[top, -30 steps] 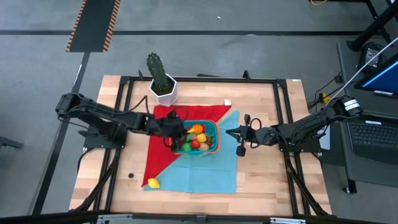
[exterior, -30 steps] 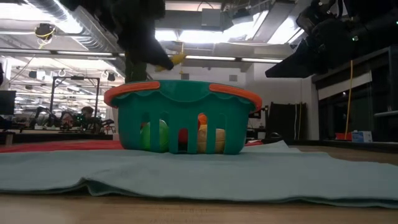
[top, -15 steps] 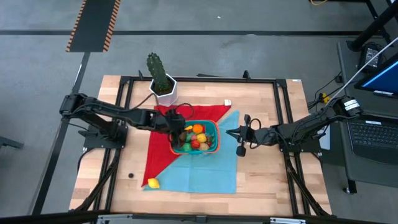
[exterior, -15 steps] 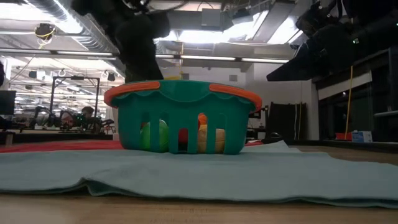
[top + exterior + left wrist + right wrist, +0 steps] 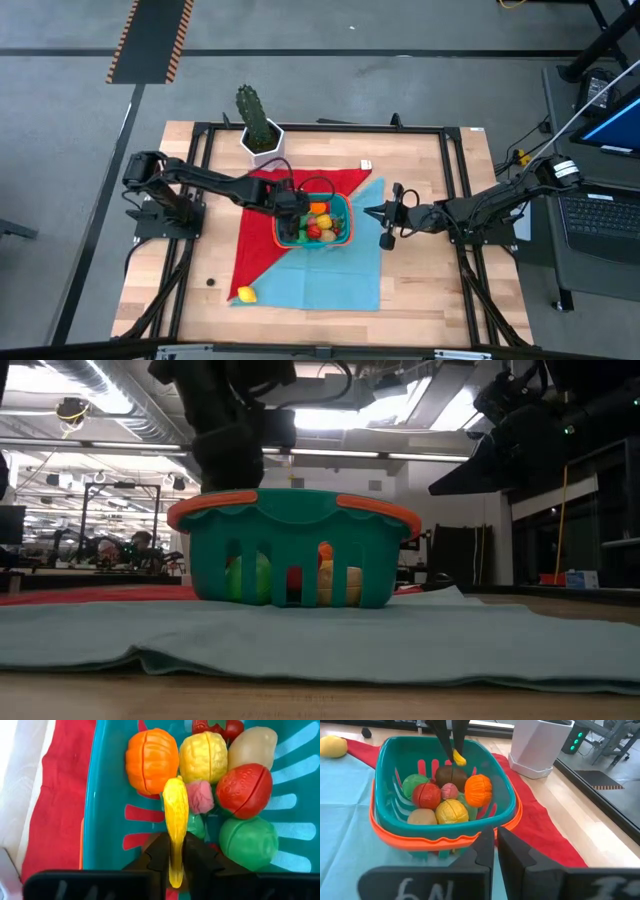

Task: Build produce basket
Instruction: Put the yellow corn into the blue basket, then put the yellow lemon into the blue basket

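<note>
Teal basket [image 5: 312, 221] upright on cloth, colourful toy produce [image 5: 318, 222] piled inside

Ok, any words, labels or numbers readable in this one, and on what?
"6N": pale handwriting on the dark body behind the right end effector; reading uncertain.
More handwriting at its far corner: cut off, unreadable.
Monitor, high view: too small to read.
No other text.
</note>
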